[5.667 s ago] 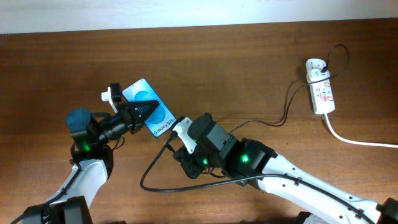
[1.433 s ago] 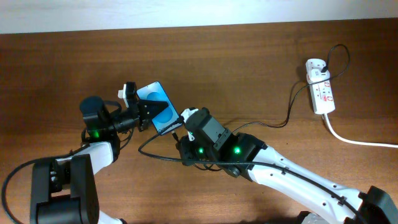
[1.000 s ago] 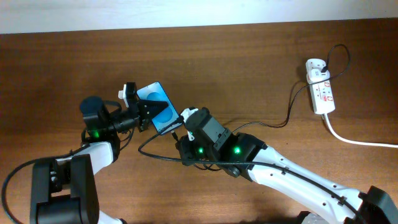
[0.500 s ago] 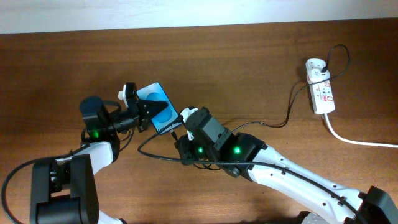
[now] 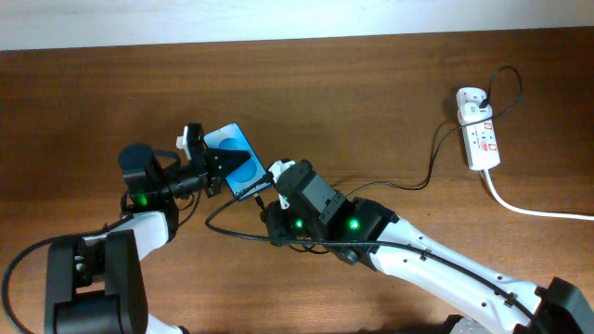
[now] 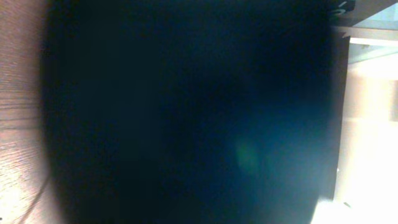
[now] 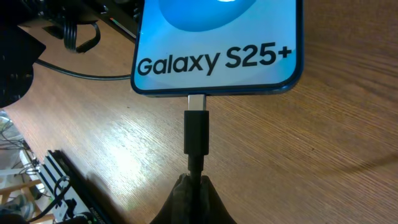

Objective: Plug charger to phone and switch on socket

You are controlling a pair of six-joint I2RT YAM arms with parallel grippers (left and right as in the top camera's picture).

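Observation:
The phone [image 5: 230, 142], blue screen up, is tilted and held off the table by my left gripper [image 5: 223, 167], whose black finger lies across the screen. In the right wrist view the phone [image 7: 217, 56] reads "Galaxy S25+". The charger's black connector [image 7: 197, 132] points at the phone's bottom edge, and its silver tip meets the port with a short length of metal showing. My right gripper [image 7: 193, 183] is shut on the cable just behind the connector; it also shows in the overhead view [image 5: 271, 186]. The socket [image 5: 479, 132] lies at the far right. The left wrist view is almost all dark.
The charger cable [image 5: 422, 176] [image 5: 223, 225] runs from the socket across the table and loops under my right arm. A thick white cord [image 5: 529, 209] leaves the socket to the right. A pale wall edge [image 5: 278, 28] borders the table's far side.
Since the oldest frame the left gripper has carried the phone rightward and the right gripper has closed in on its bottom edge. Over the last second nothing visibly moves.

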